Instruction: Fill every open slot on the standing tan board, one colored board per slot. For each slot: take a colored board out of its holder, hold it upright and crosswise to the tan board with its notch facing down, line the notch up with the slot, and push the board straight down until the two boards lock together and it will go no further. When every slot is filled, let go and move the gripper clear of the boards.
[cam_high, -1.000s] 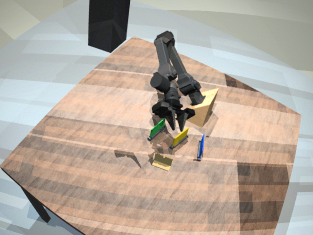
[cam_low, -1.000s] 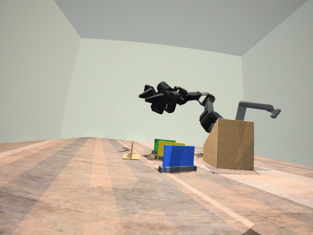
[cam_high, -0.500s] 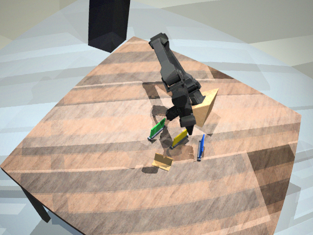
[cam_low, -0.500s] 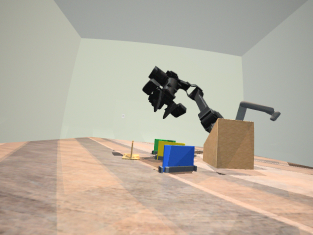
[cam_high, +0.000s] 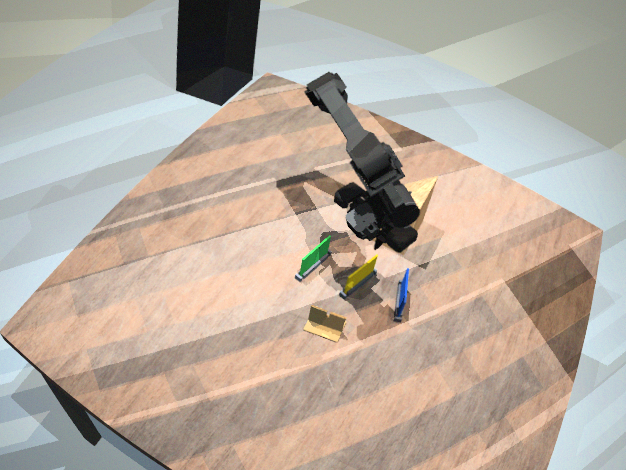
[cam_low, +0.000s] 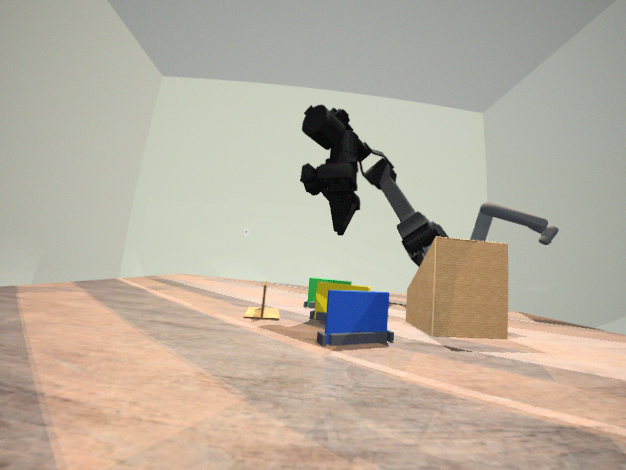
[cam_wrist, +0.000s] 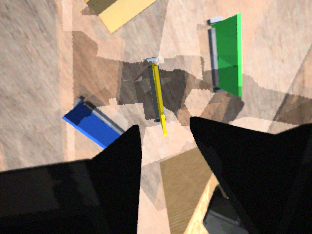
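Working across the top view. Noted green board (cam_high: 314, 257) (cam_low: 312, 290) (cam_wrist: 231, 55) upright in its dark holder (cam_high: 299, 277) (cam_low: 306, 304) (cam_wrist: 215, 60), left of the yellow board. Next, found tan board (cam_high: 326, 320) (cam_low: 263, 299) (cam_wrist: 122, 12) standing on its flat foot, below and left of the yellow board, with one small notch visible in the top edge; no colored board fitted.

Then reached yellow board (cam_high: 361, 274) (cam_low: 321, 298) (cam_wrist: 158, 90) itself: upright in own holder, nearly edge-on to the wrist view. Saw gripper (cam_high: 373, 242) (cam_low: 340, 232) (cam_wrist: 164, 126) above the yellow board, fingers parted partway, grasping nothing. Last, logged blue board (cam_high: 404, 290) (cam_low: 357, 311) (cam_wrist: 92, 125) upright in its holder, right of the yellow board.

Judged all three colored boards light, thin and stiff, unlikely to bend under a pinch. Expected smooth faces, liable to pivot or slip in a shallow hold. Favored gripping the yellow board across both broad faces, midway along the upper edge, well above its holder, to keep the underside notch free. Also suspected the tan board of being light enough to skid or tip on the worktop under an off-center push; favored a square, vertical press.
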